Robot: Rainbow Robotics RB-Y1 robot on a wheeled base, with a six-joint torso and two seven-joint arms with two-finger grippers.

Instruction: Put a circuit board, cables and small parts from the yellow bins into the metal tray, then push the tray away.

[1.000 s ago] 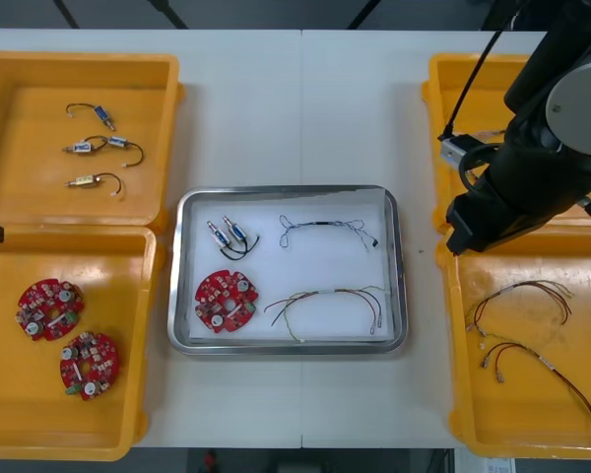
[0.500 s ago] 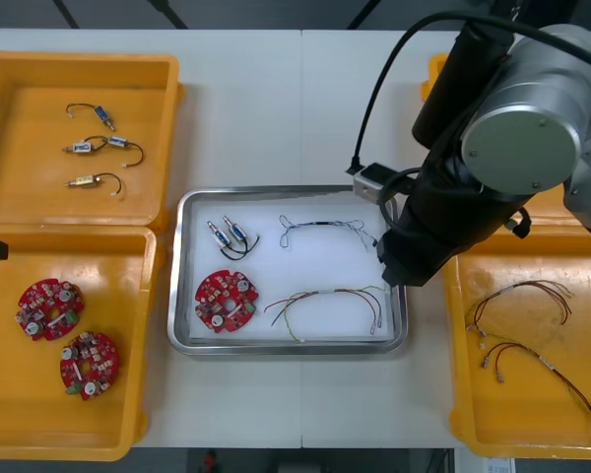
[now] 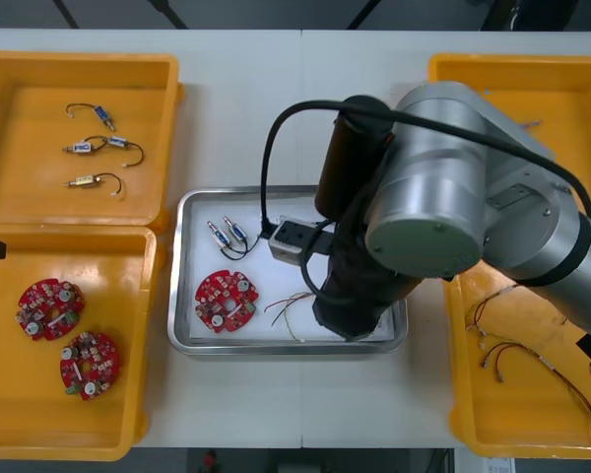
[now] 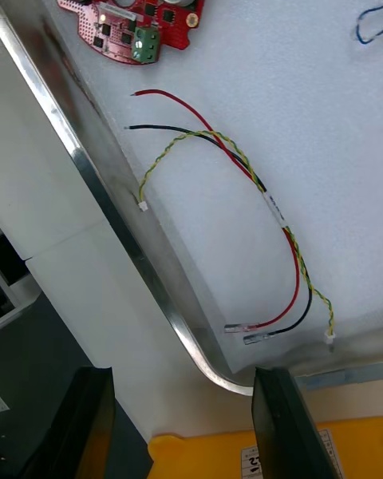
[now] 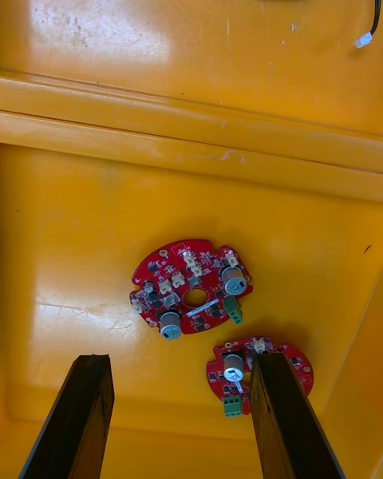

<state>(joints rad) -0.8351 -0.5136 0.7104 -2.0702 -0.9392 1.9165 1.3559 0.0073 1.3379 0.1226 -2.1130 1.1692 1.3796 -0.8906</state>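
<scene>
The metal tray [image 3: 180,296] sits at the table's centre and has not shifted in the last second. It already holds a circuit board [image 3: 226,301] at its 8 o'clock, two small metal parts [image 3: 227,235] at 10 o'clock and a red and yellow cable [image 3: 291,307] at 6 o'clock. What has changed is the right arm [image 3: 443,217]. A second ago it stood over the yellow bins at the table's 3 o'clock, and half a second ago it was at the tray's right rim. Now it has swung in over the tray's right half, covering the cable that lay at 1 o'clock. In the right wrist view the right gripper [image 4: 182,383] hangs above the tray's 5 o'clock corner. Its fingers are spread wide with nothing between them, and the cable and board lie untouched on the white floor beyond. It came in empty over a tray that already has one of each kind, so loading looks finished. The arm is probably lining up to push the tray towards 12 o'clock, though it has not met the rim yet. The left gripper [image 5: 179,363] waits at 9 o'clock, fingers apart and empty, above the two spare boards [image 5: 191,289] in the near left bin [image 3: 10,394].
</scene>
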